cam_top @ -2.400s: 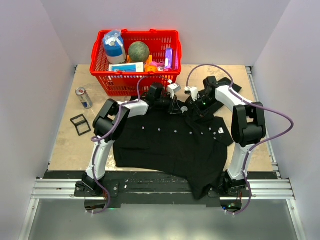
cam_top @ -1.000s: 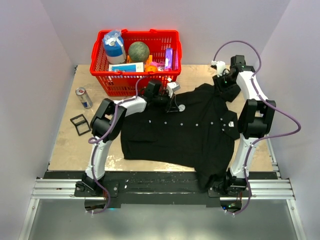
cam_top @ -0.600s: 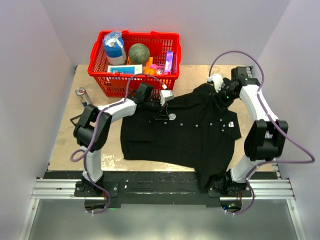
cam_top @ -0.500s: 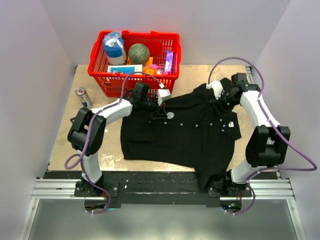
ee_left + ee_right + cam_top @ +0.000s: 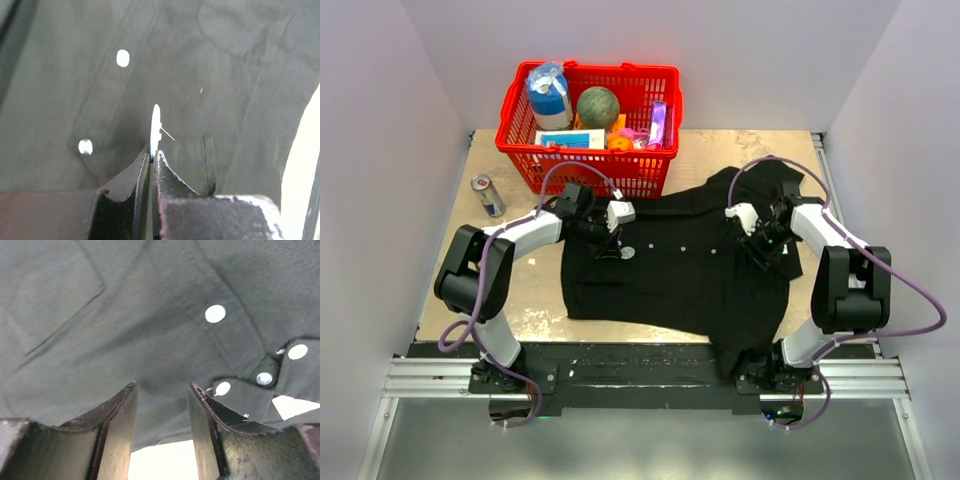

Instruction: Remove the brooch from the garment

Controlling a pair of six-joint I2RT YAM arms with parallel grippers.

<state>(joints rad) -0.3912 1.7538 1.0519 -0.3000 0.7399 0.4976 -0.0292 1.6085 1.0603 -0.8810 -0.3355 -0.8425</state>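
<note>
Nearest the arms' bases lies the shirt (image 5: 680,280), spread flat and black on the table (image 5: 715,150), one corner hanging over the near edge. Over the shirt's left part the left gripper (image 5: 154,152) is clenched on the brooch (image 5: 155,122), nipping its lower rim between the very tips so that the disc stands edge-on above the cloth. A thin pin (image 5: 167,133) juts bare from the disc's back, and no fold of cloth rises with it, so the brooch looks free of the shirt. A rim grip of this sort likely leaves the pin clear to slide out without snagging. Two white buttons (image 5: 122,58) sit on the cloth just to the left of the brooch. At the shirt's right part the right gripper (image 5: 162,386) is low over the cloth beside the button row, its jaws apart with nothing between them. It is released, and whether the tips touch the cloth cannot be told. It is probably placed there to steady the shirt against the other arm's pull. What seems left is to carry the brooch off the shirt and set it down. Beyond the shirt's left far corner stands a can (image 5: 487,195), and beyond its far edge a red basket (image 5: 570,170) full of goods
</note>
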